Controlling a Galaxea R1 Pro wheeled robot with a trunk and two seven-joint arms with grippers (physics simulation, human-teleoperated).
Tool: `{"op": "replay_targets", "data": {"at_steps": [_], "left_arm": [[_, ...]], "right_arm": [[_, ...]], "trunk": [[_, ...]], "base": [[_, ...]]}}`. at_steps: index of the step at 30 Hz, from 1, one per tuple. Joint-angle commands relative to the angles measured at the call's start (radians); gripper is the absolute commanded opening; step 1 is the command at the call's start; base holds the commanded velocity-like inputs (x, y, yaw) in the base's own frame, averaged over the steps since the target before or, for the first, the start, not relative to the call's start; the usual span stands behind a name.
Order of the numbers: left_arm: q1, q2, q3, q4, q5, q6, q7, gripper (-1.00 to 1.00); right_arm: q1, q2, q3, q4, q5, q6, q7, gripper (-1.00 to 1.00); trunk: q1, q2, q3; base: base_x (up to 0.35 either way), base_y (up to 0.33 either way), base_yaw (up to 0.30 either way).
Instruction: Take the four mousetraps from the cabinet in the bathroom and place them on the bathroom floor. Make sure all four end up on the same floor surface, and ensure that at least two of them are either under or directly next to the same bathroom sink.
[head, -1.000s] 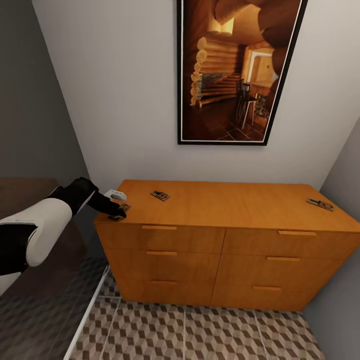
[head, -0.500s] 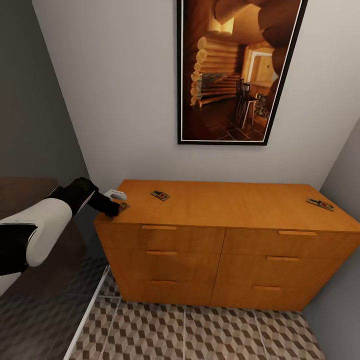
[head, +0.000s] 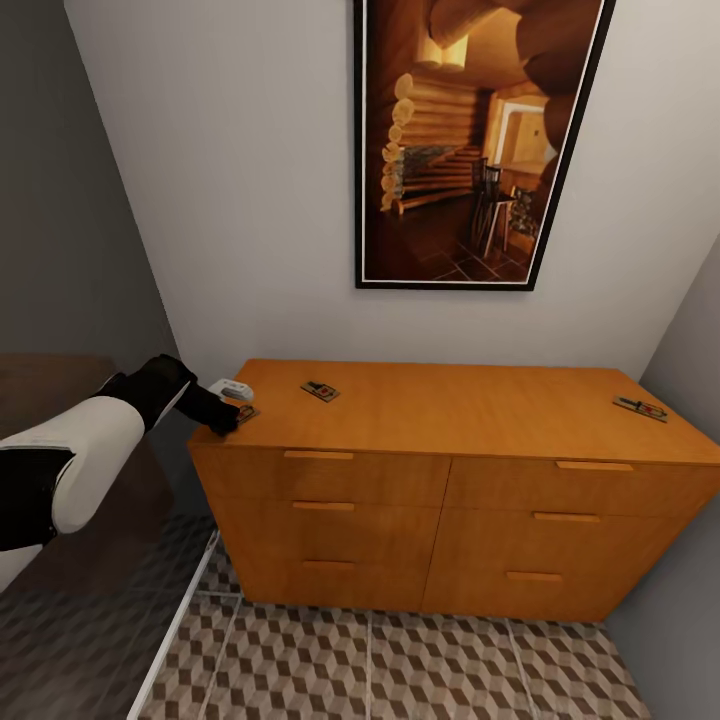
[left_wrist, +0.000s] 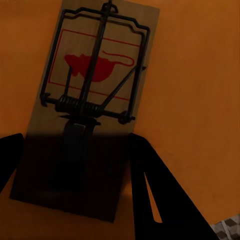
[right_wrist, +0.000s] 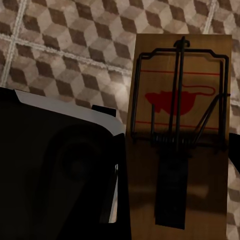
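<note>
Left arm (head: 100, 440) stretched to cabinet (head: 440, 500) top's left front corner, left gripper (left_wrist: 75, 190) jaws spread astride a mousetrap (left_wrist: 92, 100), not touching (board flat). Two more traps on top: left-rear (head: 320, 390), far right (head: 640, 408). Right wrist view: fourth trap (right_wrist: 182, 145) held over tiled floor (right_wrist: 65, 45); right jaws' state cannot tell. Framed picture (head: 480, 140) above.

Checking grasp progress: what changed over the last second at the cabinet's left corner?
The left gripper moved only slightly, its jaws astride the corner mousetrap. The other two mousetraps on the cabinet stayed put.
</note>
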Motion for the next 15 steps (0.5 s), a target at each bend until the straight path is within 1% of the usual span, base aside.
{"op": "replay_targets", "data": {"at_steps": [1, 6, 15], "left_arm": [[0.001, 0.001, -0.007, 0.043, -0.001, 0.004, -0.009, -1.00], [0.001, 0.001, -0.007, 0.043, -0.001, 0.004, -0.009, -1.00], [0.006, 0.001, -0.007, 0.043, -0.001, 0.004, -0.007, -1.00]], "right_arm": [[0.000, 0.000, -0.007, 0.001, 0.010, -0.003, -0.004, -1.00], [0.000, 0.000, -0.007, 0.001, 0.010, -0.003, -0.004, -1.00], [-0.001, -0.001, -0.008, 0.001, 0.010, -0.003, -0.004, -1.00]], "trunk": [[0.000, 0.000, -0.001], [0.000, 0.000, 0.000], [0.000, 0.000, 0.013]], "base": [[0.000, 0.000, 0.000], [0.000, 0.000, 0.000], [0.000, 0.000, 0.000]]}}
